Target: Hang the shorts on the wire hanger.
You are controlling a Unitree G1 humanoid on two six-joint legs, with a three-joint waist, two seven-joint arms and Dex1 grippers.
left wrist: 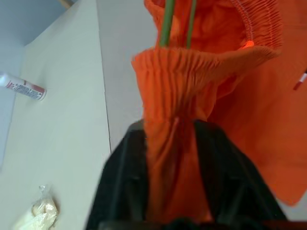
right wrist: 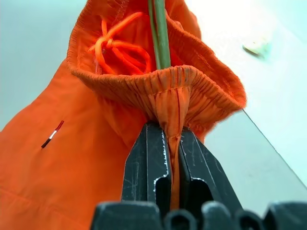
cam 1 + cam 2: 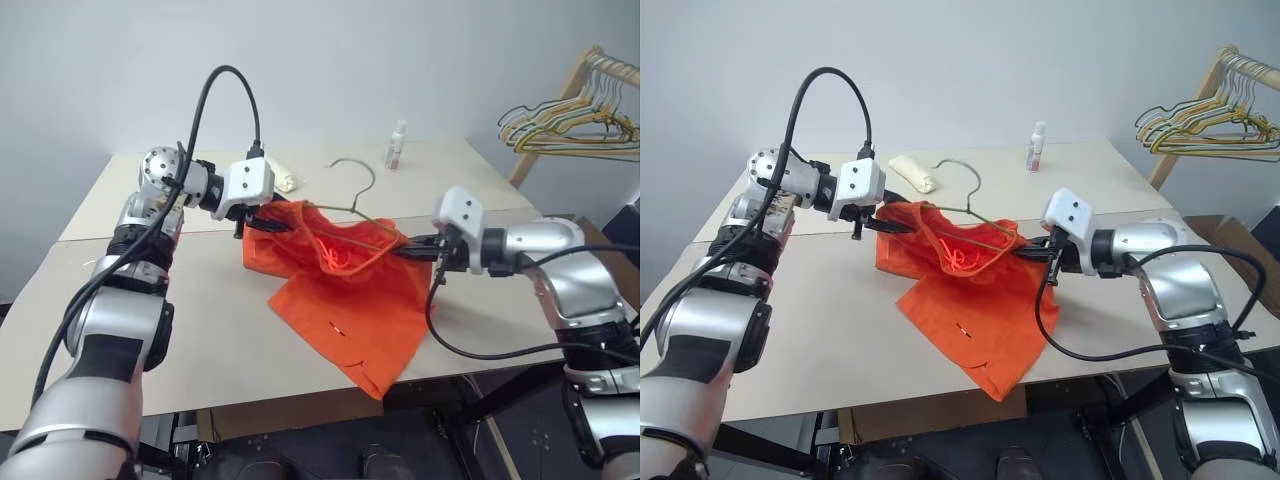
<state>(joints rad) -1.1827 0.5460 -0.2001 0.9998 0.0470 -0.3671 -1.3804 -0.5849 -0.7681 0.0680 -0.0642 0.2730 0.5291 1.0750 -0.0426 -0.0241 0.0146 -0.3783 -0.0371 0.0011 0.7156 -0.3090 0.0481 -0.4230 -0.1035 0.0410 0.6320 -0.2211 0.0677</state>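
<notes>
Two grippers stretch orange shorts (image 3: 340, 285) between them above a pale table (image 3: 200, 320). Right gripper (image 2: 173, 143) is pinched tight on the waistband. Left gripper (image 1: 175, 139) has its fingers parted, waistband fabric lying between them. Thin wire hanger (image 3: 358, 200) sits inside the waistband, hook pointing up.

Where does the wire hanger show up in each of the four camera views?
Left eye view: wire hanger, hook above the shorts at centre.
Right eye view: just left of centre, hook above the shorts.
Left wrist view: two wires entering the waistband at the top.
Right wrist view: two wires entering the waistband, top centre.
Shared landmark: the gathered orange waistband.
</notes>
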